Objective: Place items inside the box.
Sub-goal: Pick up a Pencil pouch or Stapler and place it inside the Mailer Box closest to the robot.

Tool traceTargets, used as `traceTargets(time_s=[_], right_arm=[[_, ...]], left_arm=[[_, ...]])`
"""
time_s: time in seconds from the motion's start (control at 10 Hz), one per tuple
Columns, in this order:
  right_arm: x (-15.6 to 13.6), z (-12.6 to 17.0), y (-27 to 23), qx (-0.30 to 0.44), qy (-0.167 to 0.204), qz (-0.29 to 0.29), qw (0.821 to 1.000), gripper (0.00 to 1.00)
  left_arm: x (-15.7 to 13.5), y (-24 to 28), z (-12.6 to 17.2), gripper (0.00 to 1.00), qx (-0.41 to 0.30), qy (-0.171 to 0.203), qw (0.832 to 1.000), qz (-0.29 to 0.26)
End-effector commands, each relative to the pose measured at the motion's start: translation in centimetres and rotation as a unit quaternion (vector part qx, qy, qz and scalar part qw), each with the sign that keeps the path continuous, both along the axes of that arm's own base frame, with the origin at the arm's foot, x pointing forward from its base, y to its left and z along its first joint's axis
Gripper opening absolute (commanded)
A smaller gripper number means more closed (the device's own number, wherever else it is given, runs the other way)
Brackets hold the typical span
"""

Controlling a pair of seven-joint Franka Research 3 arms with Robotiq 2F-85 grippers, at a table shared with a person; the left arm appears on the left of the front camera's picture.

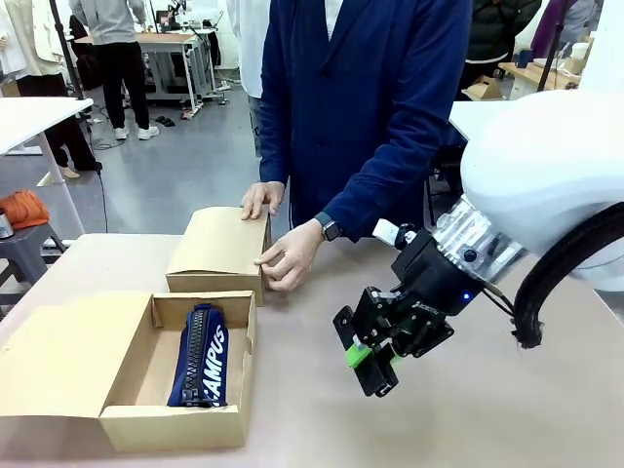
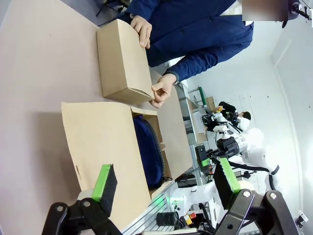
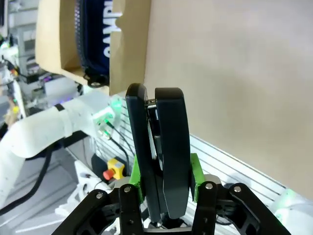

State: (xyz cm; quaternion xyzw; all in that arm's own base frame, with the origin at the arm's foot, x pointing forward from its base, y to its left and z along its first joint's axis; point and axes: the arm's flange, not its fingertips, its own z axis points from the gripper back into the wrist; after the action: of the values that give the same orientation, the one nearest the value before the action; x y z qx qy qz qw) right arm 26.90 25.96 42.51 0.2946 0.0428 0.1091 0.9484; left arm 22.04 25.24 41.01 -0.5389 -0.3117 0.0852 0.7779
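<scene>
Open tabletop (image 1: 302, 409) from right gripper (image 1: 375, 370) across to open box (image 1: 175, 429). Inside, navy pouch (image 1: 202, 356) taking up the right half, bare floor to its left. Behind, closed box (image 1: 219, 244) and person's hands (image 1: 290, 255) blocking the far side.

Navy CAMPUS pouch (image 1: 200, 356) lies inside the open box (image 1: 175, 429); black stapler (image 3: 166, 142) clamped in right end effector (image 1: 369, 359).

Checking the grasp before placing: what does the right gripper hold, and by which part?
The black stapler, clamped across its sides around its middle by the right gripper; the rest sticks out.
</scene>
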Motion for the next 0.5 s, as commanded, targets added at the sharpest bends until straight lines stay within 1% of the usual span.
traceTargets(time_s=[0.0,0.2,0.3,0.4], right_arm=[[-2.7,-1.8,-6.3,0.027,-0.004,-0.045,0.999,0.0],[-5.3,-2.4,-11.4,0.063,-0.013,-0.14,0.988,0.0],[-6.4,-2.9,-13.6,0.083,-0.017,-0.182,0.98,0.0],[-7.1,-3.6,-15.5,0.093,-0.014,-0.235,0.968,0.0]], left_arm=[[0.0,0.0,0.1,1.0,-0.003,-0.014,1.0,0.001],[0.0,0.0,0.1,1.0,-0.003,-0.014,1.0,0.001],[0.0,0.0,0.1,1.0,-0.003,-0.014,1.0,0.001],[0.0,0.0,0.1,1.0,-0.003,-0.014,1.0,0.001]])
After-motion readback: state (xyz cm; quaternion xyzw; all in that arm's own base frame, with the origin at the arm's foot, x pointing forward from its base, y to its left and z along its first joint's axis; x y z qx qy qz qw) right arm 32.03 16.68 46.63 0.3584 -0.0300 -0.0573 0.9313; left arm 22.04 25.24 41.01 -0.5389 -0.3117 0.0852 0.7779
